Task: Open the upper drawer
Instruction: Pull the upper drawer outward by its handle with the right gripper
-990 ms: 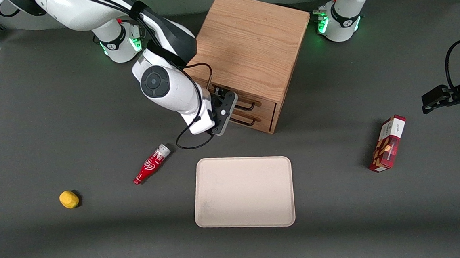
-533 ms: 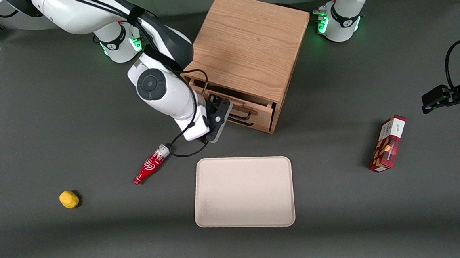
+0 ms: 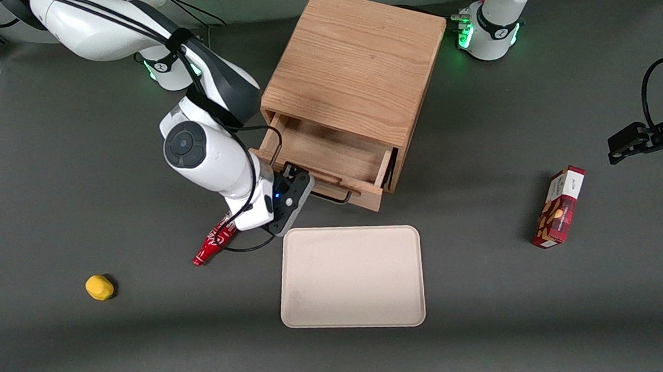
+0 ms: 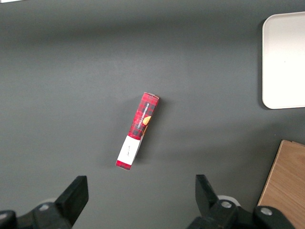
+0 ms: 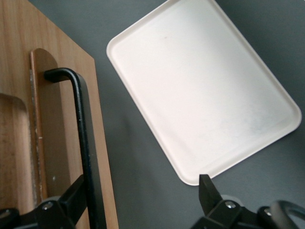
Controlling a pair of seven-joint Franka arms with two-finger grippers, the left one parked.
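Now the upper drawer (image 3: 329,160) stands pulled well out of the cabinet (image 3: 352,62), its bare wooden tray open to view and its front nearer the front camera than the cabinet's face. The pincer (image 3: 303,192) sits at the black handle (image 5: 81,143), fingers (image 5: 209,193) spread wide, one on each side of the bar. From the pincer, the tray (image 3: 351,277) lies at about five o'clock, the red bottle (image 3: 213,244) at eight, both on the bench (image 3: 73,169).

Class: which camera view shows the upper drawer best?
The front view: the upper drawer shows whole, pulled out, with the gripper at its handle. The right wrist view shows only its front and handle; the left wrist view, nothing.
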